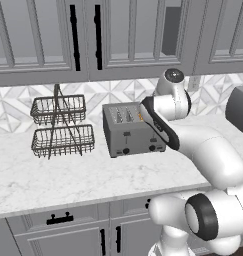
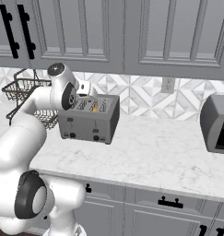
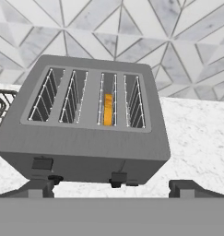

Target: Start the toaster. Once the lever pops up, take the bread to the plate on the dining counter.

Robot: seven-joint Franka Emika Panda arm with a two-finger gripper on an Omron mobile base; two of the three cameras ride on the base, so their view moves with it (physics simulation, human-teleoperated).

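Observation:
The grey four-slot toaster (image 1: pixel 133 131) (image 2: pixel 88 122) (image 3: pixel 92 124) stands on the marble worktop against the tiled wall. The bread (image 3: pixel 108 109) (image 2: pixel 95 108) sits deep in the third slot from the left, with its orange-tan edge showing. On the toaster's front, the right lever (image 3: pixel 118 177) sits lower than the left lever (image 3: pixel 42 162). My gripper (image 3: pixel 112 188) (image 2: pixel 85 91) hovers above the toaster, looking down into the slots. It is open, with its fingertips (image 3: pixel 39 188) wide apart and nothing between them. The plate and the dining counter are out of view.
A two-tier wire basket rack (image 1: pixel 60 125) (image 2: pixel 26 94) stands just left of the toaster. A dark grey appliance (image 2: pixel 217 122) (image 1: pixel 239 109) sits on the worktop far right. Bare worktop (image 2: pixel 155 152) stretches between them, with wall cabinets (image 1: pixel 83 40) overhead.

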